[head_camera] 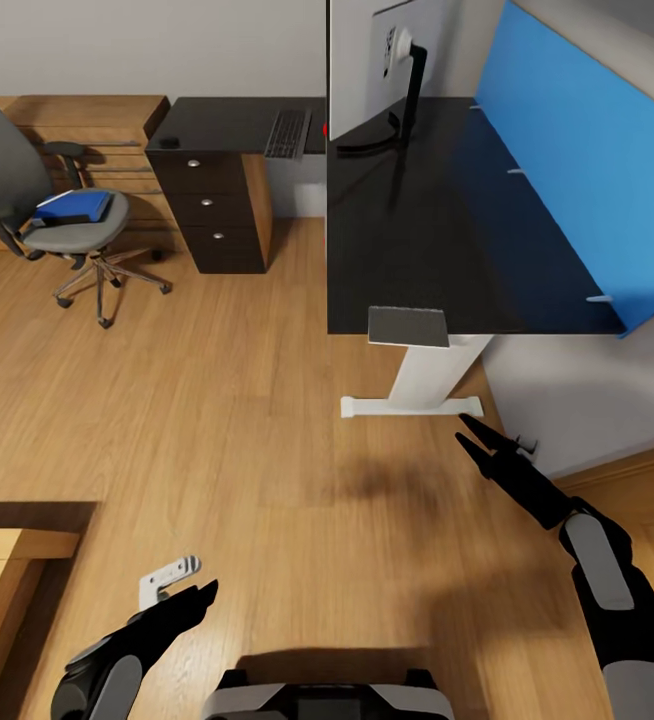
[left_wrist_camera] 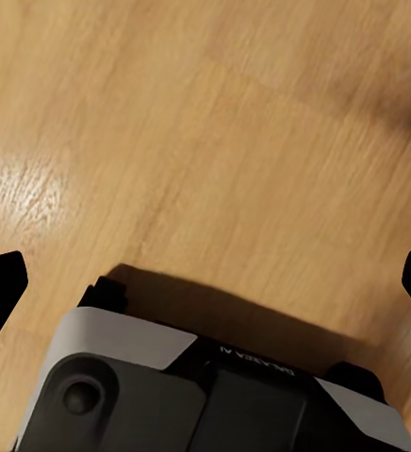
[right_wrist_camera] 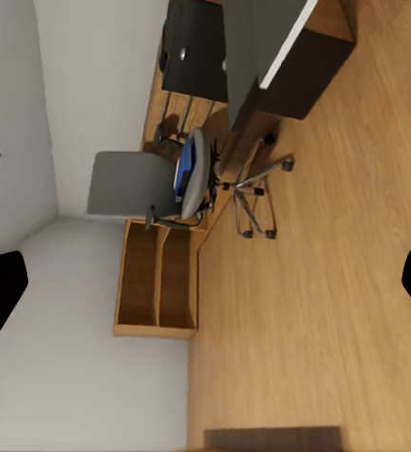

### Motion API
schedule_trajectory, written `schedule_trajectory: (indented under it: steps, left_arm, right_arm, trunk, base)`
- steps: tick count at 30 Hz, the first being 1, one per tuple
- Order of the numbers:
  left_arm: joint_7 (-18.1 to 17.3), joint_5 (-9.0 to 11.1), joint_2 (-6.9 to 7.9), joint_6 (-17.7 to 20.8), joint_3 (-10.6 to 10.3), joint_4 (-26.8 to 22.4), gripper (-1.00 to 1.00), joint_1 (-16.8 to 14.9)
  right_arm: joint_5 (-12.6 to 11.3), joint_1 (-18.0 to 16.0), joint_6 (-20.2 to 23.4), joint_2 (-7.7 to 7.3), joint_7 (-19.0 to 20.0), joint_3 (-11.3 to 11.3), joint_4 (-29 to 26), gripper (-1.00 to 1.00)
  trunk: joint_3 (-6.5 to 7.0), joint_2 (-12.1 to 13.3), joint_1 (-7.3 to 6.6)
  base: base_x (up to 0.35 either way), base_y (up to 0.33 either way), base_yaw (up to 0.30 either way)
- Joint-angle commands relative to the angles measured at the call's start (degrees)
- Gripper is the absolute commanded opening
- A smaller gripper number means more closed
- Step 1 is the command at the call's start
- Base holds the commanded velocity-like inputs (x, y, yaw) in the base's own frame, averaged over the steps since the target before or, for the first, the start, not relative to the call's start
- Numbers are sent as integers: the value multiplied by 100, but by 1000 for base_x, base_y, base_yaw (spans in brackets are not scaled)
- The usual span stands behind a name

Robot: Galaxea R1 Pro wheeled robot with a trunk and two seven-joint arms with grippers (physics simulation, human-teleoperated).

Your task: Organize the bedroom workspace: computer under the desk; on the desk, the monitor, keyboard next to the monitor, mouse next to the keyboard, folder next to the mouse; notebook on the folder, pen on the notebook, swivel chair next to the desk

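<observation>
1. Head view: we see the desk (head_camera: 447,250) carrying the monitor (head_camera: 367,60) and keyboard (head_camera: 288,134).
2. We find the swivel chair (head_camera: 72,235) well apart from it, holding the folder (head_camera: 72,206).
3. Our left tool (head_camera: 202,592) and right tool (head_camera: 475,445) hang empty over the floor (head_camera: 247,420), each with fingers apart.

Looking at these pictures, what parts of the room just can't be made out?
- Wide flat grey-backed monitor: head view's top edge cuts it off; screen faces away.
- Flat bright blue folder on the grey swivel chair: anything lying on it is too small to tell.
- Small dark object on the glossy black desk: too small to identify.
</observation>
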Motion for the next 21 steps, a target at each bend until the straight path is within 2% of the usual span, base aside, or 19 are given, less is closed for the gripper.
schedule_trajectory:
  steps: [1, 10, 13, 16, 17, 21]
  left_arm:
    - [48, 61, -1, 21, -1, -9, 100, 0]
    - [53, 60, 1, 22, -6, -11, 100, 7]
    - [54, 60, 1, 22, -6, -11, 100, 7]
    - [54, 60, -3, 22, -11, -11, 100, 7]
    - [54, 66, -18, 22, -19, -5, 100, 7]
    - [54, 68, -24, 18, -21, 2, 100, 7]
  right_arm:
    - [-19, -1, 38, 1, -11, 0, -13, 100]
    - [-19, 3, 59, -15, -269, 25, -150, 100]
    - [-24, 3, 41, 18, -344, 26, -465, 100]
    - [-32, 1, 18, 135, -415, 10, -807, 100]
    - [-33, -1, -12, 273, -469, -41, -979, 100]
    - [-35, 0, -50, 308, -575, -153, -971, 100]
  trunk:
    - [-22, -46, 23]
    - [-184, -407, 221]
    - [-238, -527, 287]
    - [-292, -647, 353]
    - [-310, -687, 375]
    - [-381, -848, 463]
  base:
    - [0, 0, 0]
    - [0, 0, 0]
    - [0, 0, 0]
    - [0, 0, 0]
    - [0, 0, 0]
    - [0, 0, 0]
